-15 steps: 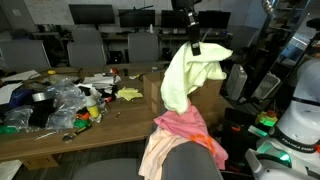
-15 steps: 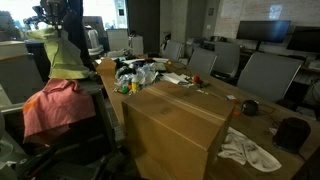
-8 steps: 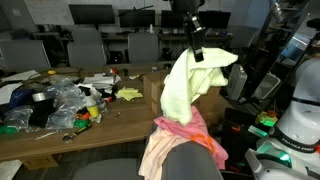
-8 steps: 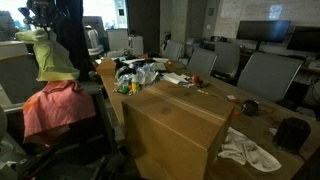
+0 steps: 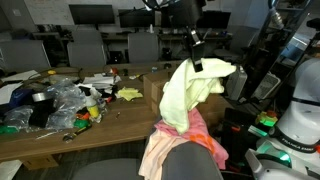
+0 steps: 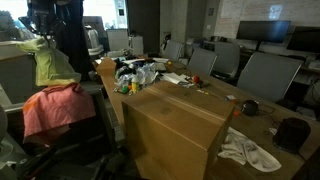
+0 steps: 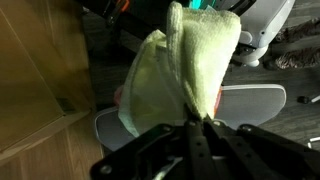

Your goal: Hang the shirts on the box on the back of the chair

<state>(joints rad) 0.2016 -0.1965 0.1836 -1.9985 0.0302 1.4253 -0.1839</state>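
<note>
The room is an office, with rows of grey office chairs (image 5: 88, 45) and dark monitors (image 5: 92, 14) along the back. A long wooden table (image 5: 110, 125) carries a heap of clutter (image 5: 55, 105), mostly clear crinkled plastic and small coloured things. The box (image 6: 180, 130) stands on the table. It is plain brown cardboard with flat sides and straight edges. A crumpled white cloth (image 6: 250, 150) lies on the table top near it.

The chair (image 5: 195, 165) has a rounded back of grey fabric. The pink shirt (image 5: 190, 128) and the peach shirt (image 5: 158, 155) are draped over this back, both soft and full of folds.

The gripper (image 5: 198, 66) is black and comes down from above. Its fingers are pressed together on a bunched top fold of the yellow shirt (image 5: 188, 95), as the wrist view shows (image 7: 196, 122). This shirt is pale yellow-green and looks like a thick, slightly fuzzy cloth. It hangs loose in long folds over the chair back, well clear of the box. Its lower edge comes just above the pink shirt, and it is not clear if they touch
</note>
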